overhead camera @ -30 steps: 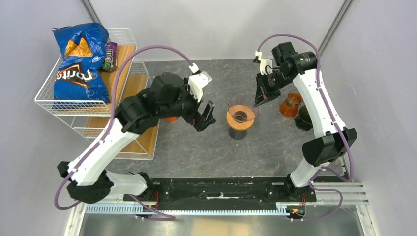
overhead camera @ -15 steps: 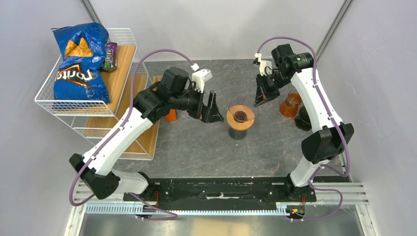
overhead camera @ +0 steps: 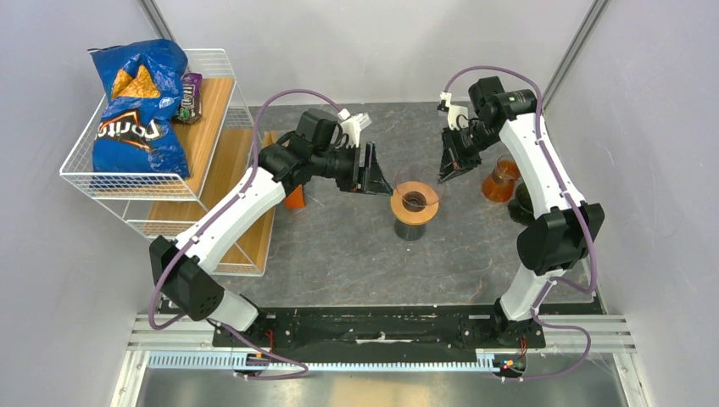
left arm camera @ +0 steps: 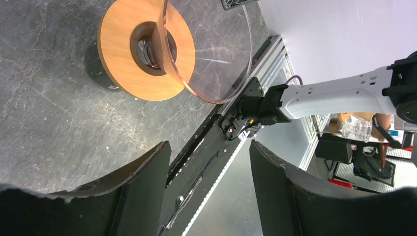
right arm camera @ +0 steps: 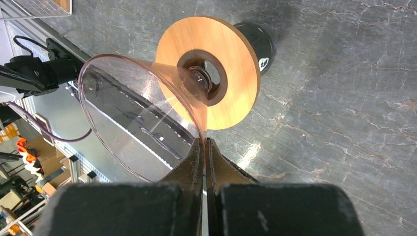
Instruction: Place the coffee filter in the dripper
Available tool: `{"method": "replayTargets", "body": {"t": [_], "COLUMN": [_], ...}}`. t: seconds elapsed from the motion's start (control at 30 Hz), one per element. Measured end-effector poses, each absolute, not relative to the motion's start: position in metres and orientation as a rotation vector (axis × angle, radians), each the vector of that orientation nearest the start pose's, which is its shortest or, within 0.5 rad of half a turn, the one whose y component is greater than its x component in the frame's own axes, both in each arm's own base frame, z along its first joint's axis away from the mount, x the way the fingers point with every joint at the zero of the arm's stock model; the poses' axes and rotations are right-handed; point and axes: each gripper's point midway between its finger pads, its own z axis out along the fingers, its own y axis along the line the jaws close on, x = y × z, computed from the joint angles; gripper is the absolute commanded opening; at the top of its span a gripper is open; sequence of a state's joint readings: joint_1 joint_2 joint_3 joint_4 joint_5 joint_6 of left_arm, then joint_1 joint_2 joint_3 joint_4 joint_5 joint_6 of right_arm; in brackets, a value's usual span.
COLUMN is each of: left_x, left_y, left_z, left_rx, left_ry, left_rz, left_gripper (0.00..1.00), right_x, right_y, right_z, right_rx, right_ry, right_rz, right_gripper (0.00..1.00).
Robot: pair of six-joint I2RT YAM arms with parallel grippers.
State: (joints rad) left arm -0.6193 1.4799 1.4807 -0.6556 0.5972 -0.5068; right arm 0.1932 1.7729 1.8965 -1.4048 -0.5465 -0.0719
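Note:
The dripper (overhead camera: 415, 200) is a clear cone with a round wooden collar on a dark base, standing mid-table. My right gripper (overhead camera: 447, 170) is shut on the cone's rim at its right side; the right wrist view shows the fingers (right arm camera: 204, 142) pinching the clear rim (right arm camera: 133, 113) above the collar (right arm camera: 216, 73). My left gripper (overhead camera: 373, 174) is open and empty just left of the dripper. In the left wrist view its jaws (left arm camera: 209, 147) stand wide apart, with the collar (left arm camera: 147, 49) beyond them. No coffee filter shows in any view.
A wire shelf rack (overhead camera: 161, 182) with a blue chip bag (overhead camera: 136, 106) stands at the left. A small orange object (overhead camera: 294, 199) sits by the rack. An amber glass vessel (overhead camera: 500, 180) and a dark object (overhead camera: 523, 203) stand right of the dripper.
My left arm has come down and slightly right, bringing its open gripper beside the dripper. My right gripper has stayed shut on the dripper's rim.

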Motion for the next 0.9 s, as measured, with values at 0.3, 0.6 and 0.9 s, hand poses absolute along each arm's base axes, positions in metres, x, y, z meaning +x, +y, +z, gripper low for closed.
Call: {"method": "replayTargets", "body": {"t": [0.3, 0.6, 0.9], "left_x": [0.258, 0.27, 0.279], "left_y": [-0.329, -0.343, -0.356], "left_z": [0.255, 0.237, 0.224], "left_rx": [0.455, 0.413, 0.371], "left_ry": [2.425, 2.46, 2.486], "left_rz": [-1.259, -1.302, -1.36], "left_gripper": [0.64, 0.63, 0.41], "right_x": [0.313, 0.315, 0.317], "right_y": [0.151, 0.151, 0.15], "right_z": [0.225, 0.219, 0.218], "right_rx": [-0.477, -0.473, -0.473], "right_ry": [2.755, 2.769, 2.77], "right_rz": [0.802, 0.801, 0.788], "right_gripper": [0.0, 0.0, 0.0]}}
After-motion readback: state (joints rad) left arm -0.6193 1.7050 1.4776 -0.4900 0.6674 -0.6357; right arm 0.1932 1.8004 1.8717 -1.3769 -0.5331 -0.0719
